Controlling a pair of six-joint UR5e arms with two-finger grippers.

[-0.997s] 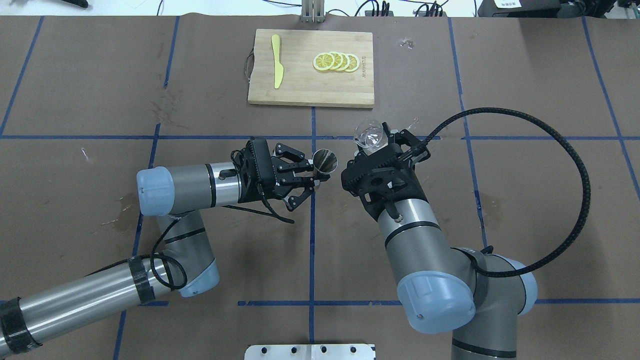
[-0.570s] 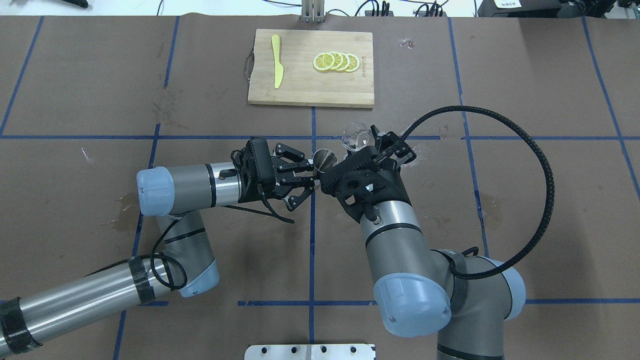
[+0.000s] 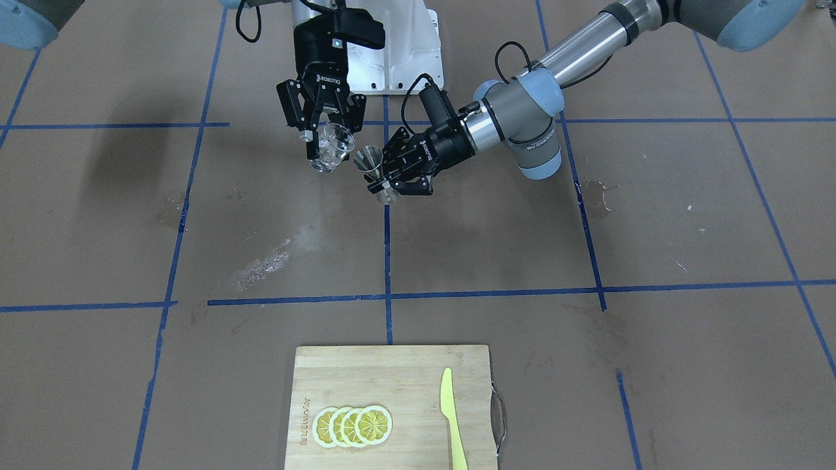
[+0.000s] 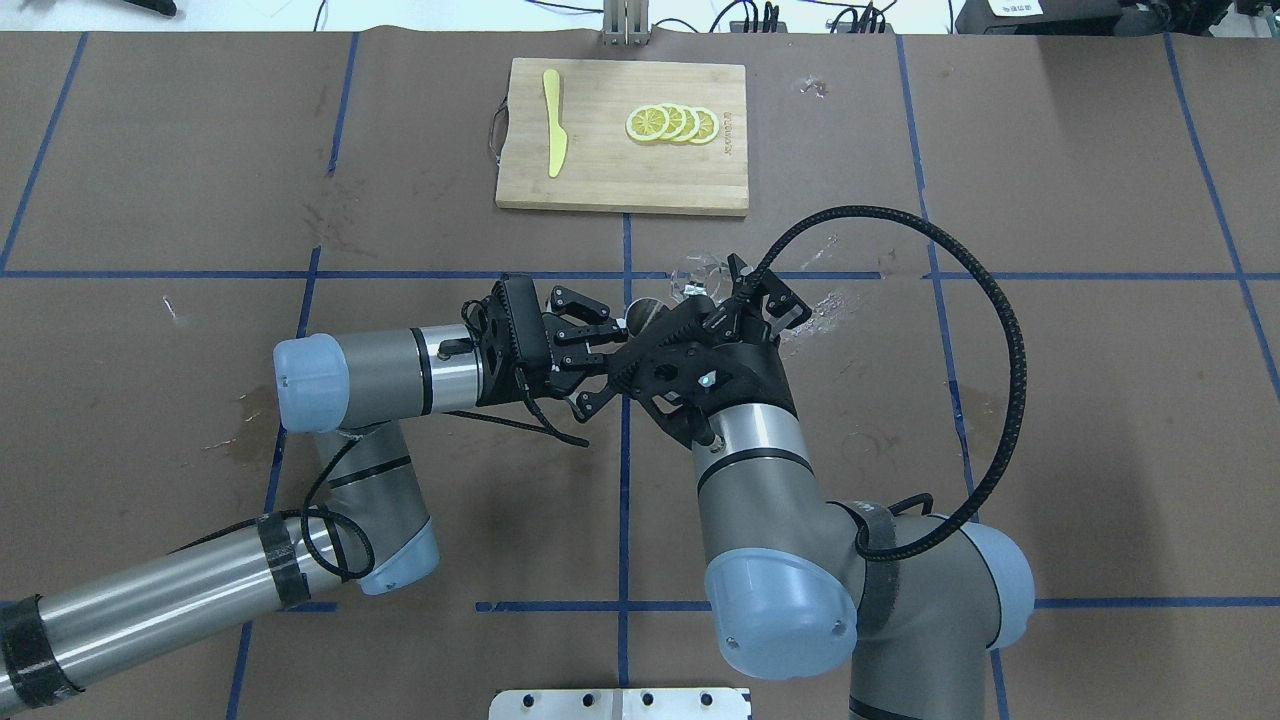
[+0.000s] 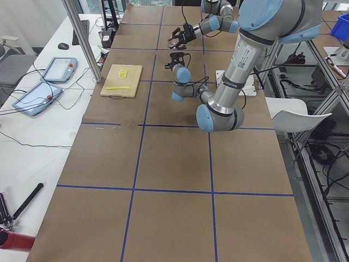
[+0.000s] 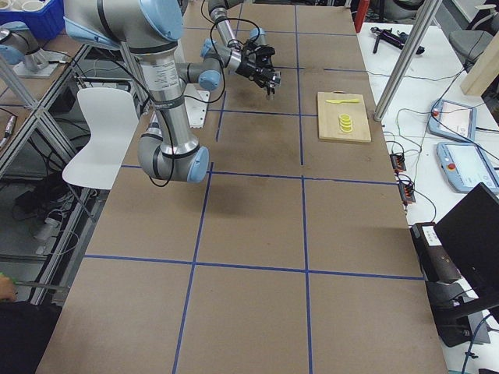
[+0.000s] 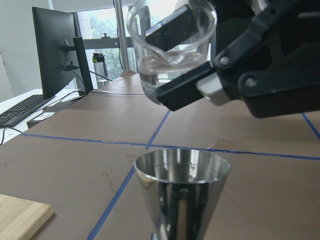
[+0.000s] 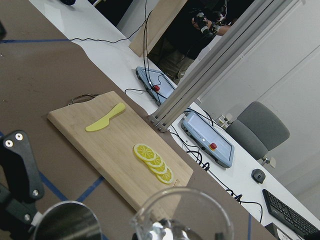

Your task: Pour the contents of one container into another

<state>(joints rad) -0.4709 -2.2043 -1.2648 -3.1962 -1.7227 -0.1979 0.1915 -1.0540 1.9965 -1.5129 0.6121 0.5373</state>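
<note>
The clear glass cup holds a little clear liquid and hangs in the air, tipped slightly, with my right gripper shut on it. In the left wrist view the cup is above and just behind the open mouth of the silver jigger. My left gripper is shut on the jigger at its waist and holds it upright. From overhead, the right wrist covers most of the jigger, and the cup shows just past it. No stream shows between them.
A bamboo cutting board lies at the far middle of the table with several lemon slices and a yellow knife on it. A pale wet streak marks the brown table cover. A metal base plate sits at the near edge.
My right arm has swung left with the glass cup, bringing it from the jigger's right to just above it. The left arm and jigger have stayed still.
</note>
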